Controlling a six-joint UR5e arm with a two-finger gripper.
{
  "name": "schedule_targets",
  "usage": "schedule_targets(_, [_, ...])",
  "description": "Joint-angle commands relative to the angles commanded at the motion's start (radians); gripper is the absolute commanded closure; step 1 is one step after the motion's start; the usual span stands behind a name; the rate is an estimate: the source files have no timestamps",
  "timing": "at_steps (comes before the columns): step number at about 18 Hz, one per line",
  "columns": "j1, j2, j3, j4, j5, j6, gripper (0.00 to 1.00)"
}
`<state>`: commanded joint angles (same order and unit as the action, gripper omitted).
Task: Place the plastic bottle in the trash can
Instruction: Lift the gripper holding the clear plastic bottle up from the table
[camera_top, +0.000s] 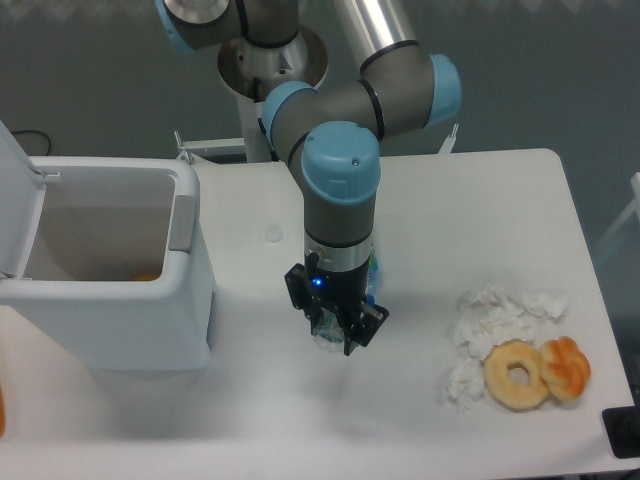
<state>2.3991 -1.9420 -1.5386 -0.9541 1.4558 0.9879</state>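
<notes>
Clear crinkled plastic bottle (330, 335), near the white desk's (480, 200) middle and mostly hidden between the black two-finger gripper's (336, 330) narrowed fingers, likely feels light, thin-walled and crushable, so a gentle mid-body squeeze suits carrying it to the open white boxy trash can (185, 290) at the left edge.

A robotics lab: an industrial arm (345, 130) bolted beside a white table (480, 200) (grey backdrop behind).

White trash can (150, 320) with grey inner rim, white table (480, 210), tan doughnut (517, 375), white crumpled tissue (500, 315).
</notes>
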Motion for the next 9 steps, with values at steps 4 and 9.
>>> schedule_targets(4, [0.0,0.0,0.023,0.002,-0.005,-0.027,0.43])
schedule_targets(9, [0.005,0.031,0.058,0.003,-0.029,-0.097,0.43])
